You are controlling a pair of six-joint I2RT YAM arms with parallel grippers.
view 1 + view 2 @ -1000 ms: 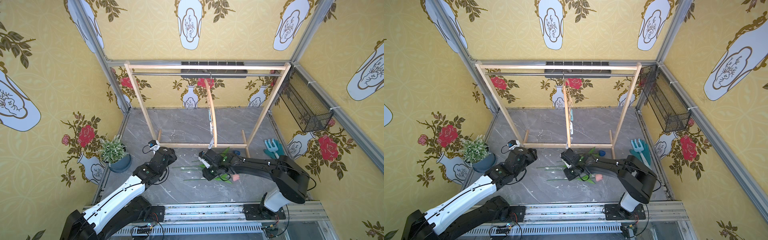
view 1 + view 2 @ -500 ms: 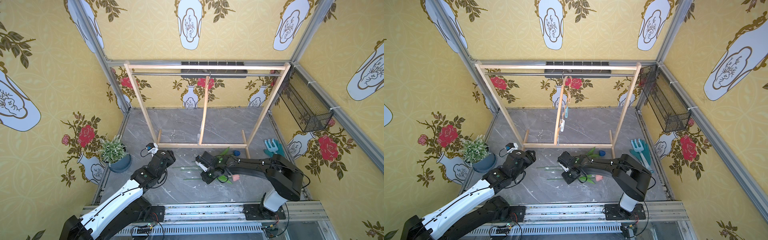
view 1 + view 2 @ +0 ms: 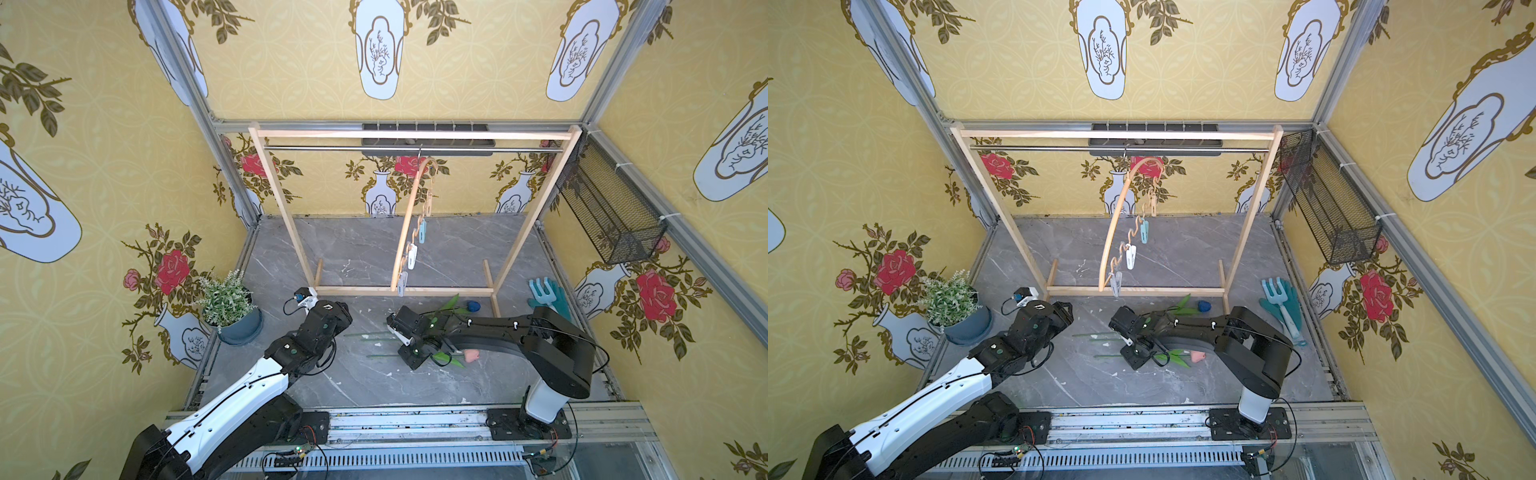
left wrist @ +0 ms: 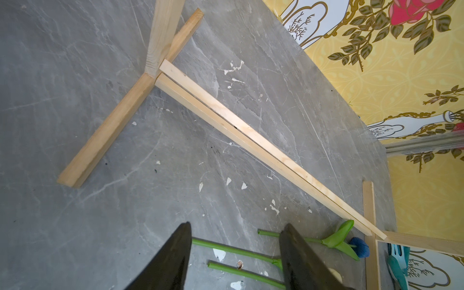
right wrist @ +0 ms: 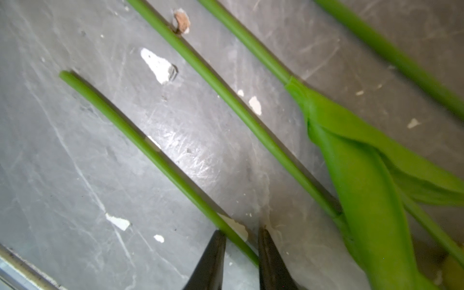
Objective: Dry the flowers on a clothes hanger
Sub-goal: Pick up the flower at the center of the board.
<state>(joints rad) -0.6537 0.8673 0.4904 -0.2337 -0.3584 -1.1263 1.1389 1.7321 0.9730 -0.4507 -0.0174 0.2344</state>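
Note:
The flowers lie side by side on the grey floor in front of the rack, a pink head nearest and a blue head by the rack foot. My right gripper is down at the floor, its jaws narrow but still apart, straddling the nearest green stem; in a top view the right gripper covers that stem's middle. My left gripper hovers open above the bare stem ends. The clothes hanger hangs by its hook from the rail, turned at an angle, pegs dangling.
The wooden rack spans the back, its base bar just beyond the stems. A potted plant stands at the left wall. Teal garden tools lie at the right, below a black wire basket.
The right gripper's jaws have narrowed round the nearest stem. The hanger has swung and turned on the rail. The left arm has shifted slightly.

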